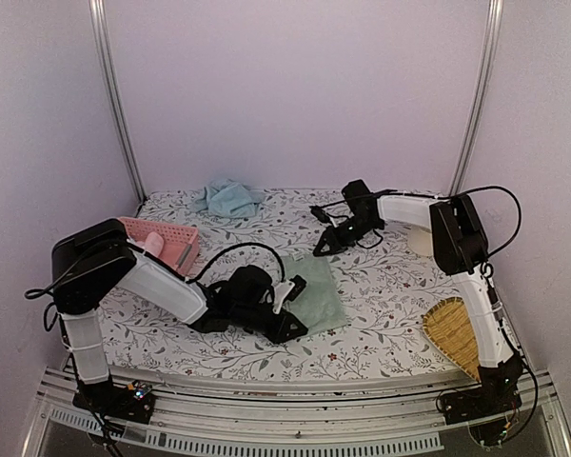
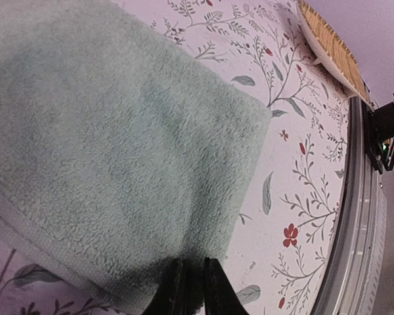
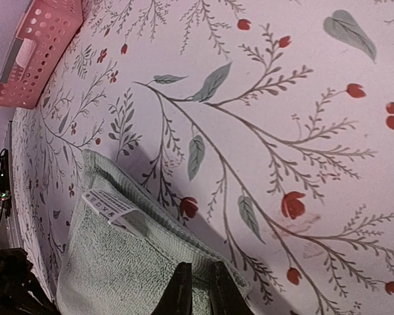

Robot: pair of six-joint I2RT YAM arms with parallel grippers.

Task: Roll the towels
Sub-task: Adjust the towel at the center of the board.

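Note:
The pale sage green towel [image 1: 322, 295] lies folded flat in the middle of the table. My left gripper [image 1: 292, 328] sits at its near edge, and the left wrist view shows its jaws [image 2: 189, 289] pinched shut on the edge of that green towel [image 2: 118, 144]. My right gripper [image 1: 322, 246] is at the towel's far corner. In the right wrist view it [image 3: 198, 289] is shut on the hemmed corner of the green towel [image 3: 111, 269], beside a white care label [image 3: 115, 209]. The light blue towel [image 1: 226, 197] lies crumpled at the back of the table.
A pink lattice basket [image 1: 171, 238] [image 3: 39, 46] stands at the left, just behind my left arm. A woven bamboo tray [image 1: 455, 333] [image 2: 331, 46] lies at the near right by the right arm's base. A cream object [image 1: 420, 240] sits behind the right forearm.

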